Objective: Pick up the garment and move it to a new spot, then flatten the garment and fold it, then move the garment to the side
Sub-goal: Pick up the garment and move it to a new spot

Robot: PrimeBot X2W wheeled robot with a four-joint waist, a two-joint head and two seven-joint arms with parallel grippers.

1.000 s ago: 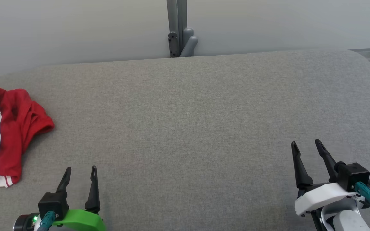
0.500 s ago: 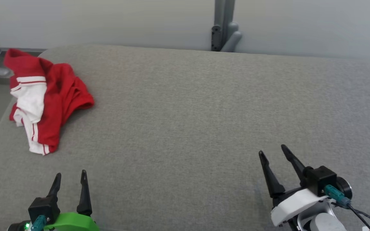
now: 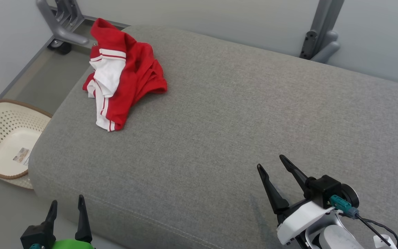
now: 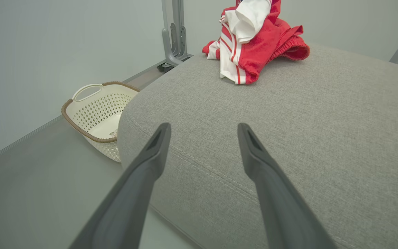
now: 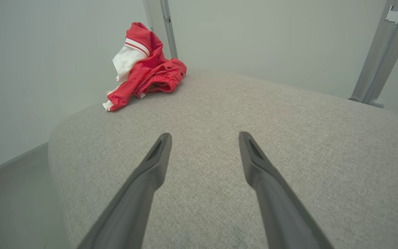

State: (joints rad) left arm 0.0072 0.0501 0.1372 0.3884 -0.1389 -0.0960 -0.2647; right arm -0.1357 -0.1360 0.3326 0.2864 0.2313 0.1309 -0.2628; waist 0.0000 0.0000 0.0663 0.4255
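- Spread and empty, the left tool (image 3: 66,199) and right tool (image 3: 271,161) are hovering.
- The red-and-white shorts (image 3: 133,79) are lying bunched well ahead of the left tool, at the cushion (image 3: 219,121) edge; a clumsy nudge could be tipping them off.

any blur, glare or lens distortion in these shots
Head view: soft even light, no glare, the red and white garment sharp with only a faint shadow on the grey cushion; left wrist view: wide-angle stretch makes the left tool loom large; right wrist view: same stretch on the right tool, fabric weave crisp.
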